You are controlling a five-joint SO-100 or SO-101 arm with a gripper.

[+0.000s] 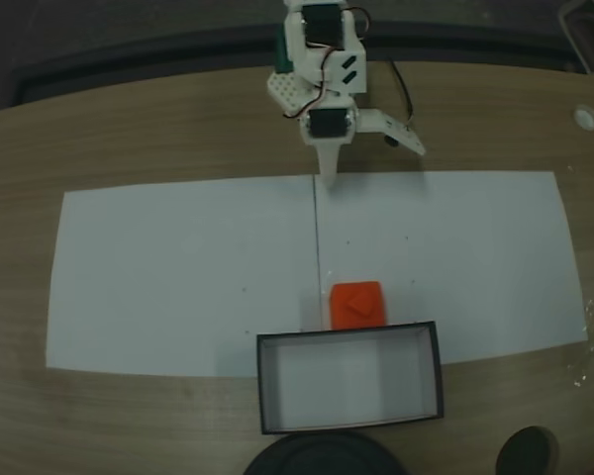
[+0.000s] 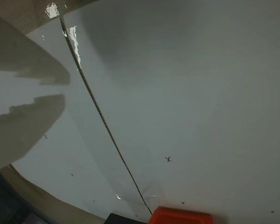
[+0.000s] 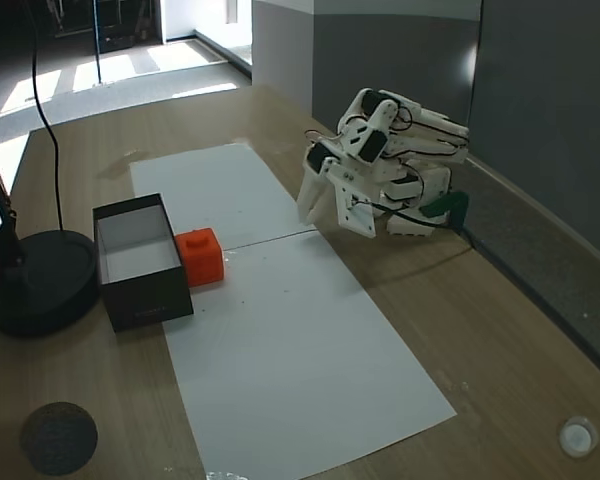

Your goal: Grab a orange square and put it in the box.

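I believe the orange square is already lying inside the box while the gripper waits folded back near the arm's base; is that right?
Not quite. The orange square sits on the white paper just outside the box, right against its wall, as both fixed views show; the box's white inside holds nothing. The rest stands: the gripper is folded back near the arm's base, well away from the square.

A wide stretch of bare white paper sheets [image 1: 178, 277] is lying open between the white two-finger hand [image 1: 366, 158], which is hanging with its fingers spread at the far edge of the wooden counter [image 1: 129, 129], and the small orange-red square block [image 1: 357, 304]. The block's side facing away from the hand is sitting just beside the shallow black-walled box with a white inside [image 1: 349, 376], blocking any approach from there. Behind the box, a round black base [image 3: 40, 280] is standing close.
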